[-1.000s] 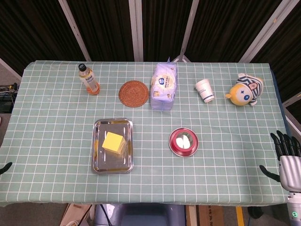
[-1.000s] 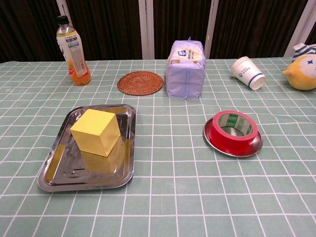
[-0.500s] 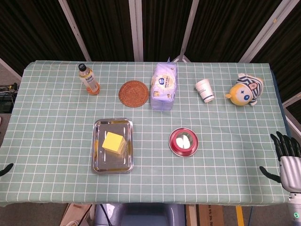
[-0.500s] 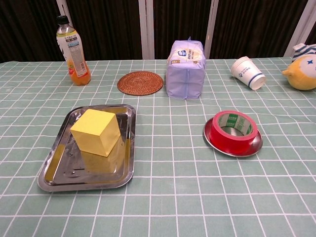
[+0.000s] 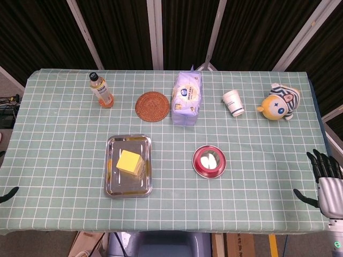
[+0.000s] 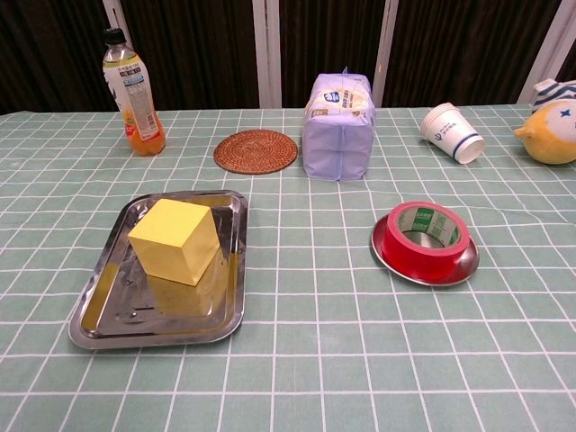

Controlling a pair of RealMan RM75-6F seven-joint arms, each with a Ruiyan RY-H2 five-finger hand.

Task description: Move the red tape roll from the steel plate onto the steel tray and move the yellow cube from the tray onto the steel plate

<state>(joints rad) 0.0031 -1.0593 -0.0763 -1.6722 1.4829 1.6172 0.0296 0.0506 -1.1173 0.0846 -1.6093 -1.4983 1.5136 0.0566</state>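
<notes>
Both hands sat off the table; neither thing had been moved.

The tape (image 6: pixel 423 229) lay flat on the plate (image 6: pixel 463 267), right of the table's middle, so the right hand (image 5: pixel 328 181), empty with fingers spread past the right edge, was nearer. The cube (image 6: pixel 175 240) sat on the tray (image 6: pixel 90 310), toward the left hand (image 5: pixel 7 195), barely visible at the left edge, its state unclear.

The right hand (image 5: pixel 325 179) has black fingers on a silver-grey palm (a small green dot sits on the wrist below).
</notes>
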